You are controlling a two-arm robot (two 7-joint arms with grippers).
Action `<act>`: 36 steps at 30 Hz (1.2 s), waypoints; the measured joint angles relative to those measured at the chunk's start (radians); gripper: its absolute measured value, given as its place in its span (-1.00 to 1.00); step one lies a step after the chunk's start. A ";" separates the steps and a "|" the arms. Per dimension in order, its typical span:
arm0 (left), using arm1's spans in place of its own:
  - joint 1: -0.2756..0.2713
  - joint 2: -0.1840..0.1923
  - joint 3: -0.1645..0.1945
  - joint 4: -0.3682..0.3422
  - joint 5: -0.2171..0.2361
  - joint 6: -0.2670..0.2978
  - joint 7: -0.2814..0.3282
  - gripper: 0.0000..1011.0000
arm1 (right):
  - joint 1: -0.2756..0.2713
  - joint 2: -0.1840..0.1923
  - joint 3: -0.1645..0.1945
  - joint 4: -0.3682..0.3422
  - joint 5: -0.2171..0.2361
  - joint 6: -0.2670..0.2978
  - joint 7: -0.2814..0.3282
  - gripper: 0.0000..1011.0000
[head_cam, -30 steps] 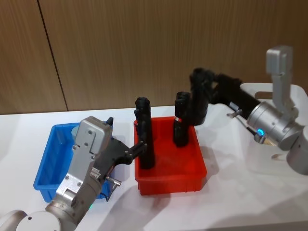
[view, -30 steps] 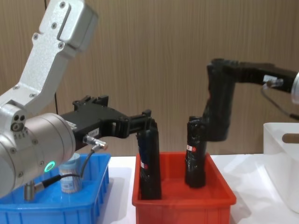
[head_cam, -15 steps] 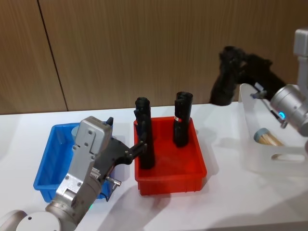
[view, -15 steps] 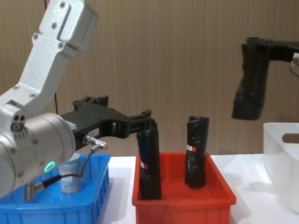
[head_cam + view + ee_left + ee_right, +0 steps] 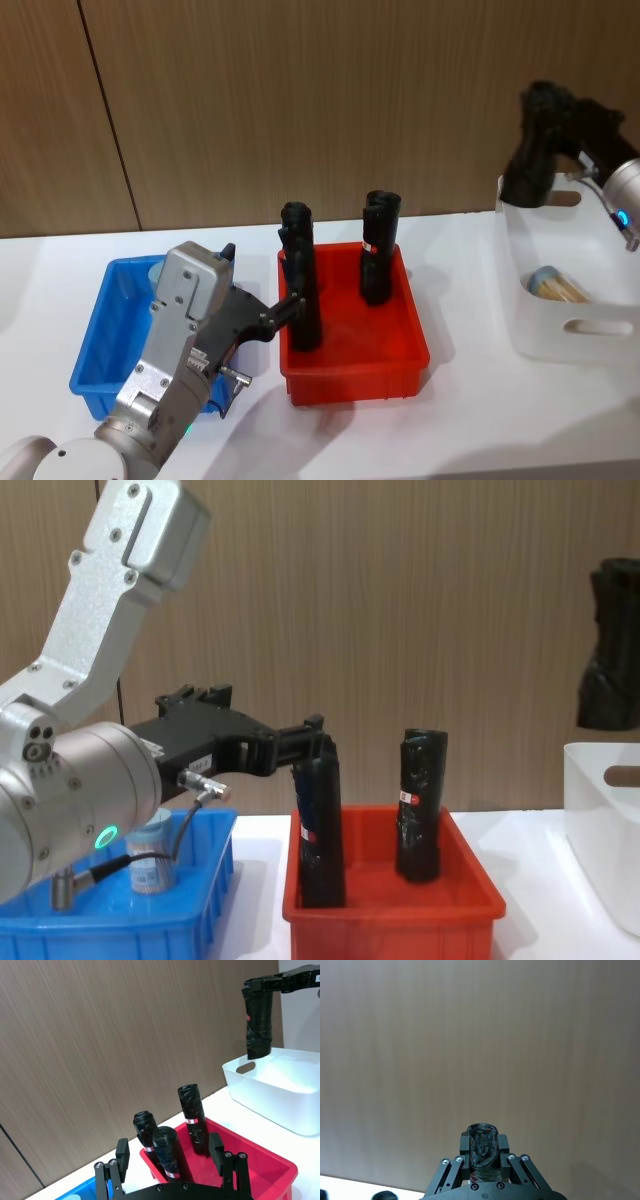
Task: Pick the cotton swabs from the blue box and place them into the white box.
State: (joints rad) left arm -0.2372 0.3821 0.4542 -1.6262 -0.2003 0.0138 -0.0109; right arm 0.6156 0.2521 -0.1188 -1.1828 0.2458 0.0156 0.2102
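From the head, the right hand hangs above the back rim of the white box, clamped on a tall black cylinder; a cotton swab jar already lies inside that box. The left hand reaches over the red bin beside a standing black cylinder; it does not grip it. From the left wrist, the left hand's fingers stand apart on either side of the nearest cylinder, so they look spread. From the right wrist, the fingers are closed around the black cylinder's top. From the chest, a swab jar stands upright in the blue box, low behind the left arm. It looks light, stiff and smooth-sided, likely slippery; taking it across the lid or upper wall seems safest. The blue box's ribbed walls are shallow, leaving room above, but the left arm crowds it and the red bin lies between it and the white box on the surface.
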 joint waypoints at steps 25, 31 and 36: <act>0.000 0.000 0.000 0.000 0.000 0.000 0.000 0.99 | 0.046 0.025 0.052 0.111 -0.078 0.132 -0.193 0.79; 0.000 0.000 0.000 0.000 0.000 0.000 0.000 0.99 | 0.041 0.029 0.059 0.109 -0.086 0.136 -0.201 0.98; 0.000 0.000 0.000 0.000 0.000 0.000 0.000 0.99 | 0.033 0.031 0.063 0.099 -0.090 0.136 -0.204 0.98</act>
State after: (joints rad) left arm -0.2372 0.3821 0.4542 -1.6262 -0.2004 0.0138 -0.0109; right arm 0.6484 0.2831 -0.0557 -1.0837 0.1554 0.1518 0.0066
